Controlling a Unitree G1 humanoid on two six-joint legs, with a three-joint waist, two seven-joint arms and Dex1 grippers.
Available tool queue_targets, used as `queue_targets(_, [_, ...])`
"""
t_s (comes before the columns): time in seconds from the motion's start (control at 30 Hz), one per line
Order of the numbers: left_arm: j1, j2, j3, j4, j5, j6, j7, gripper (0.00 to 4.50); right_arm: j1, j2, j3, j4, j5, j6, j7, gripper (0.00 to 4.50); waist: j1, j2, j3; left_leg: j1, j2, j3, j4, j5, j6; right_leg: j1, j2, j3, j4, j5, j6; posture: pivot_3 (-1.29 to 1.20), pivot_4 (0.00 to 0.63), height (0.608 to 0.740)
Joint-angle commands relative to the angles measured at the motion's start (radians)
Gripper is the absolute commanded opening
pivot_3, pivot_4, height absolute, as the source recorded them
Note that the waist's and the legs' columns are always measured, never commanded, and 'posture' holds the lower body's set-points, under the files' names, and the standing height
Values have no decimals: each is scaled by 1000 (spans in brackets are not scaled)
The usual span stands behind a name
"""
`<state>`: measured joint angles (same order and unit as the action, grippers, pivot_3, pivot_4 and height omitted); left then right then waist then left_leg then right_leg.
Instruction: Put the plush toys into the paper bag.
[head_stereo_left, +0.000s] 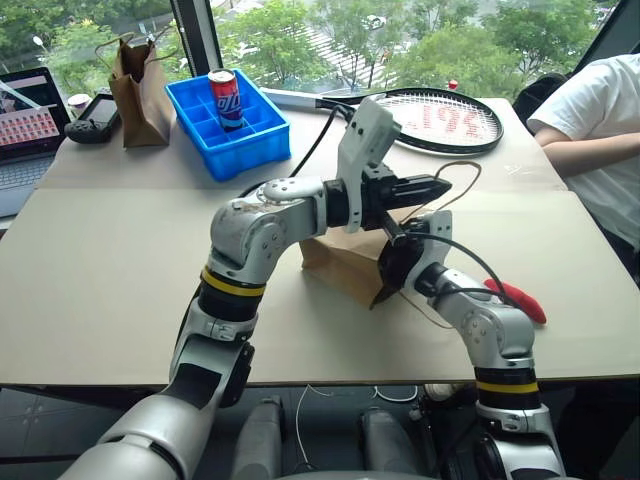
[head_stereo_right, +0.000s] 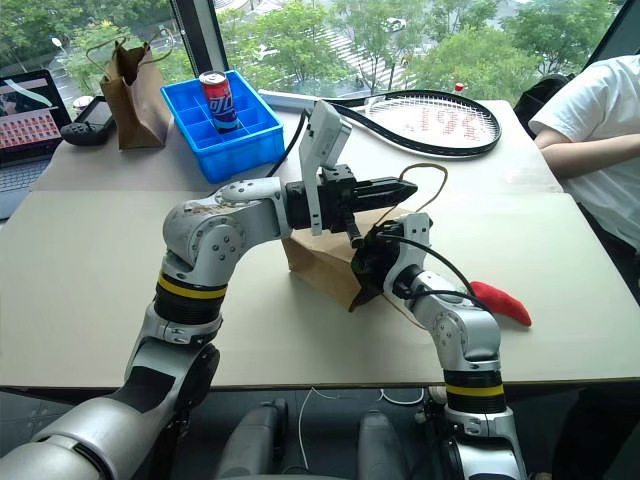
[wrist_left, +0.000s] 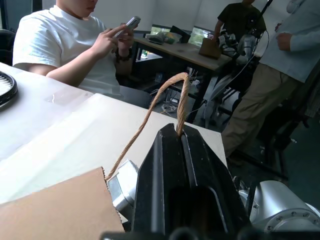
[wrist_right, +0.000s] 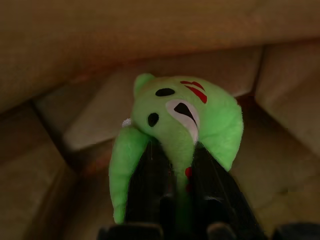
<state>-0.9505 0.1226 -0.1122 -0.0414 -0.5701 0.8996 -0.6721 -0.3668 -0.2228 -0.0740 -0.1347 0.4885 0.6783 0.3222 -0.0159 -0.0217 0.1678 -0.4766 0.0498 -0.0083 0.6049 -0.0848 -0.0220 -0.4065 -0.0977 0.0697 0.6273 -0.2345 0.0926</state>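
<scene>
On the bench (head_stereo_left: 100, 290) lie two plush toys: the red chili (head_stereo_left: 520, 300) beside one paper bag (head_stereo_left: 340, 262), the green frog (wrist_right: 180, 120) inside it. Left end effector (head_stereo_left: 432, 186) pinches one handle (wrist_left: 165, 100) shut; right end effector (wrist_right: 172, 160) has the frog between slightly parted fingers.

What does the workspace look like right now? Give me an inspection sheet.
Surface: tan table.
Job's things: paper bag lying mid-table; green plush toy inside it; red chili toy on the table by the right arm.
Clutter: blue bin with soda can, small brown bag, racket, laptop.
Grippers: left pincer shut on the bag handle; right pincer astride the green toy.
Cables: black cable.
Surroundings: seated person; window.
</scene>
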Motion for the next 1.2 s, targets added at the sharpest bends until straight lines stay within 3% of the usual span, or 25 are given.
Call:
queue_targets(0.03, [-4, 43, -60, -3, 72, -84, -33, 0, 15, -24, -5, -76, -39, -59, -6, 2092, 2, 0, 0, 0, 0, 0, 0, 0, 0, 0, 0, 0, 0, -1, -3, 0, 150, 740])
queue_targets(0.13, [14, 81, -114, 17, 126, -132, -61, 0, 69, -88, -1, -180, -59, -13, -2, 3169, 3, 0, 0, 0, 0, 0, 0, -4, -7, 0, 0, 0, 0, -3, -6, 0, 150, 740])
queue_targets(0.37, [55, 63, -119, 27, 136, -131, -57, 0, 237, -246, -145, -460, 109, 130, 74, 3169, 4, 0, 0, 0, 1, 0, -2, -4, -7, 0, 0, 0, 0, -4, -7, 0, 150, 740])
queue_targets(0.47, [66, 48, -112, 35, 143, -136, -44, 0, 349, -366, -321, -506, 207, 174, 164, 3169, 7, 0, 0, 0, 0, 0, -1, -4, -7, 0, 0, 0, -1, -4, -7, 0, 150, 740])
queue_targets(0.6, [74, 35, -71, 37, 119, -126, -29, 0, 415, -461, -556, -396, 253, 218, 187, 3169, 4, 1, 0, 0, 0, 0, 0, -5, -7, 1, -1, 0, -2, -5, -7, 0, 150, 740])
queue_targets(0.73, [67, 21, -45, 57, 124, -138, -11, 0, 455, -536, -578, -252, 169, 211, 164, 3169, 3, 0, 0, 1, 0, 0, 1, -5, -7, 2, -1, 0, -3, -5, -7, 0, 150, 740])
queue_targets(1.07, [47, 1, 31, 54, 89, -125, 12, 0, 404, -390, -483, -15, 109, 145, 127, 3169, -1, 1, 0, 1, 0, 0, 1, -4, -6, 2, -1, 0, -2, -7, -3, 0, 150, 740])
queue_targets(1.1, [43, 3, 37, 58, 86, -125, 13, 0, 410, -387, -461, -6, 90, 131, 134, 2648, -1, 1, 0, 1, 0, 0, 1, -4, -6, 2, -1, 0, -2, -7, -2, 0, 150, 740])
queue_targets(1.13, [41, 3, 41, 60, 83, -124, 16, 0, 419, -390, -441, -5, 75, 119, 143, 2538, -1, 1, 0, 1, 0, 0, 1, -4, -6, 2, -1, 0, -2, -7, -2, 0, 150, 740])
queue_targets(1.2, [36, 3, 51, 62, 76, -120, 22, 0, 436, -397, -424, -23, 58, 95, 158, 1808, 0, 0, 0, 1, 0, 0, 1, -4, -6, 3, -1, 0, -2, -7, -2, 0, 150, 740])
